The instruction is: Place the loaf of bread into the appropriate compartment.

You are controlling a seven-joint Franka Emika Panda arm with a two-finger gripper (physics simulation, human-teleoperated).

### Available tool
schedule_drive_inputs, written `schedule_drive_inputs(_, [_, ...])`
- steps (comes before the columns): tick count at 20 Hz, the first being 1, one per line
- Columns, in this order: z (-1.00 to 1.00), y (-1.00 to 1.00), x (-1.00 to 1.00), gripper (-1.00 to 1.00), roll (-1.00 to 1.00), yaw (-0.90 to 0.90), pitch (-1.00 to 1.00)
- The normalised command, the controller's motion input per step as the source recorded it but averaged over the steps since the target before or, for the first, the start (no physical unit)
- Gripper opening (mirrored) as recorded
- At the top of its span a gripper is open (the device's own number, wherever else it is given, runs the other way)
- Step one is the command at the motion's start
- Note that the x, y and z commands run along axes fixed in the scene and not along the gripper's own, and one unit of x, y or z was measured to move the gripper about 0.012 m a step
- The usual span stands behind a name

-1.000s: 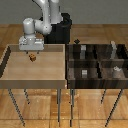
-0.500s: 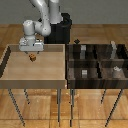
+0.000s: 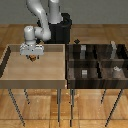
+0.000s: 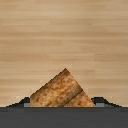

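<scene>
The loaf of bread is a tiny brown-orange lump in the far part of the light tan tray, at the exterior view's left. My gripper points straight down over it, its fingers open at the loaf's two sides. In the wrist view the loaf fills the space between the two dark fingertips, with the tray floor behind it. The compartment, the near-left cell of the dark striped-wood bin, lies to the exterior view's right of the tray, well apart from the gripper.
The dark four-cell bin holds small grey blocks in several cells. A low tray wall stands between the tray and the bin. The robot's black base is behind both.
</scene>
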Motion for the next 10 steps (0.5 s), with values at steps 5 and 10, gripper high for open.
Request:
schedule_drive_inputs(5, [0.2, 0.0, 0.0, -1.0, 0.0, 0.0, 0.0])
schedule_drive_inputs(10, [0.6, 0.0, 0.0, -1.0, 0.0, 0.0, 0.0])
